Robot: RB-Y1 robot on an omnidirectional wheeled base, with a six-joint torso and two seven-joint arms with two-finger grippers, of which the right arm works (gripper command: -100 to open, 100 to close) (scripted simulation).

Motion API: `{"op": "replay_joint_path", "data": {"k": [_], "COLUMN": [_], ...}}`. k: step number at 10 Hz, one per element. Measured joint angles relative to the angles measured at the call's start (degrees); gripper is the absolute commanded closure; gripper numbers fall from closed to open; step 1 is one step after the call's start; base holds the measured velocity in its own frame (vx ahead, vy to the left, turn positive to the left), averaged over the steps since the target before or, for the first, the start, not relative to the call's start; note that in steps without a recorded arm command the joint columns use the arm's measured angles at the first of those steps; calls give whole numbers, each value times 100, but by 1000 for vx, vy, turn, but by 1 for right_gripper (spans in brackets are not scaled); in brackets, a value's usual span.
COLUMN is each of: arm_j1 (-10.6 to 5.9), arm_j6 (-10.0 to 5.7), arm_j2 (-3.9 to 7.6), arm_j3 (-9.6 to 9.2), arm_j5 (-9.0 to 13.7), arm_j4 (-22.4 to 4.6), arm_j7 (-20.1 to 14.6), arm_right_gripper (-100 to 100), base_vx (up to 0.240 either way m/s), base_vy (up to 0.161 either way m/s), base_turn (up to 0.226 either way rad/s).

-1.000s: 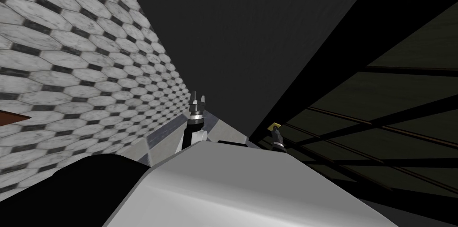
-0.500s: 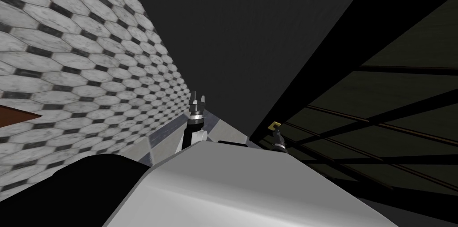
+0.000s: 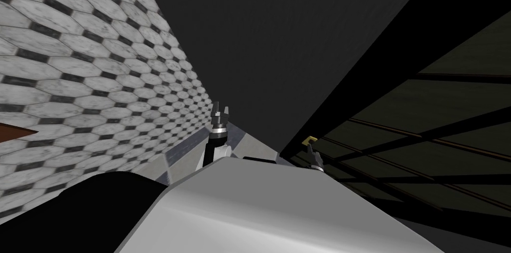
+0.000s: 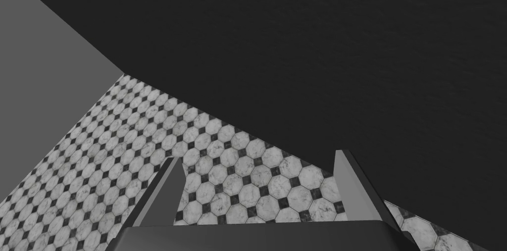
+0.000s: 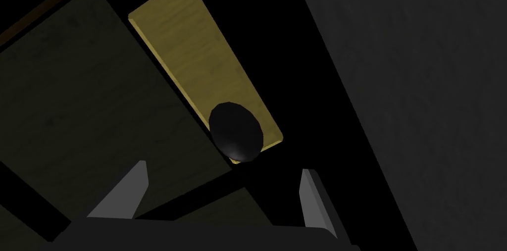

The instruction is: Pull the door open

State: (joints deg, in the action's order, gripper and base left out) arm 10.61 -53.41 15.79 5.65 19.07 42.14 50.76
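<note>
The door [image 3: 424, 115] fills the right of the head view, dark with dim olive panels between black bars. Near its edge it carries a yellow plate [image 3: 309, 139]. In the right wrist view that yellow plate [image 5: 198, 60] bears a round dark knob [image 5: 235, 131]. My right gripper [image 5: 225, 196] is open, and the knob sits just beyond its fingertips, not between them. In the head view the right gripper [image 3: 314, 157] stands just below the plate. My left gripper [image 3: 220, 113] is held out ahead, open and empty, with its fingers [image 4: 163, 193] wide apart.
A wall of white and black hexagon tiles [image 3: 90, 80] runs along the left. A flat dark wall [image 3: 259, 50] rises straight ahead, close to both hands. A brown edge [image 3: 15, 130] juts in at the far left.
My right gripper has drawn back a little from the yellow plate. The whole head view has shifted slightly, which is my own move. The left arm has stayed put.
</note>
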Motion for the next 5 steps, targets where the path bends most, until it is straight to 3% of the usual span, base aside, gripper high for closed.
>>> {"op": "replay_joint_path", "data": {"k": [2, 5], "arm_j1": [30, 225], "arm_j6": [-96, -196], "arm_j2": [57, 125], "arm_j3": [7, 24], "arm_j5": [-22, -63], "arm_j4": [-93, -29], "arm_j7": [233, 694], "arm_right_gripper": [-100, -100], "base_vx": [3, 7], "base_vy": [50, 58], "base_turn": [-15, -21]}}
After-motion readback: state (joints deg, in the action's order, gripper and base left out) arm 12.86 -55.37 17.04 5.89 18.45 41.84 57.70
